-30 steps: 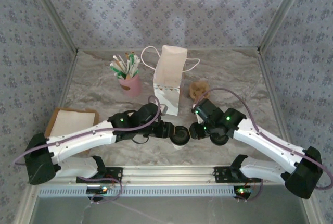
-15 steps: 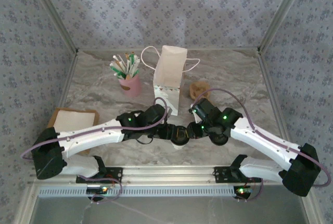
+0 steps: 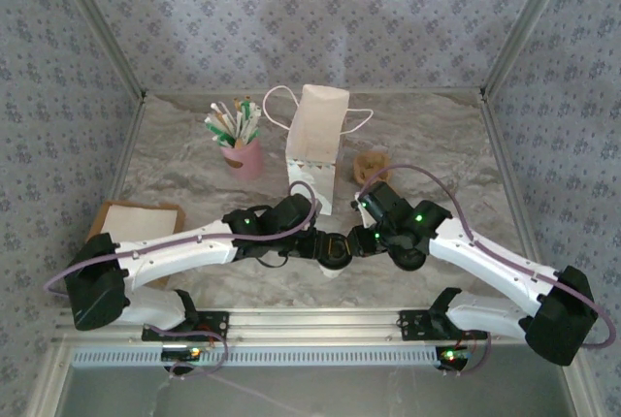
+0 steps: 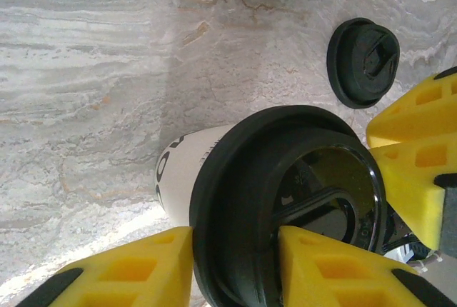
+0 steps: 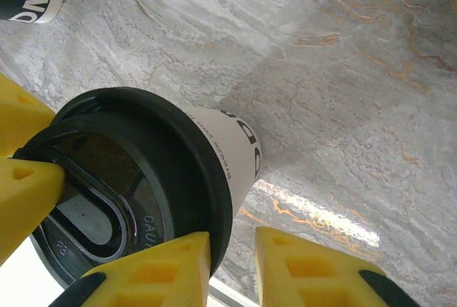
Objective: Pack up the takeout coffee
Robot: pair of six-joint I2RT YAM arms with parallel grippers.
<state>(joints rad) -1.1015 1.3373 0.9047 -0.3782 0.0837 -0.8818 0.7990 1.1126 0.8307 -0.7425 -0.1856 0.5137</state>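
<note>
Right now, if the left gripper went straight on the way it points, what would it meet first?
The left gripper would probably meet the black lid of the coffee cup; its rim lies between the fingers.

Softly, evenly lit from above. Glares white on the marble (image 5: 357, 71) just beside the cup (image 5: 228, 150). Blurs slightly at the edges below the cup.

White arms (image 3: 175, 247) w/ black joints, green LEDs, purple cables; yellow foam jaws.
</note>
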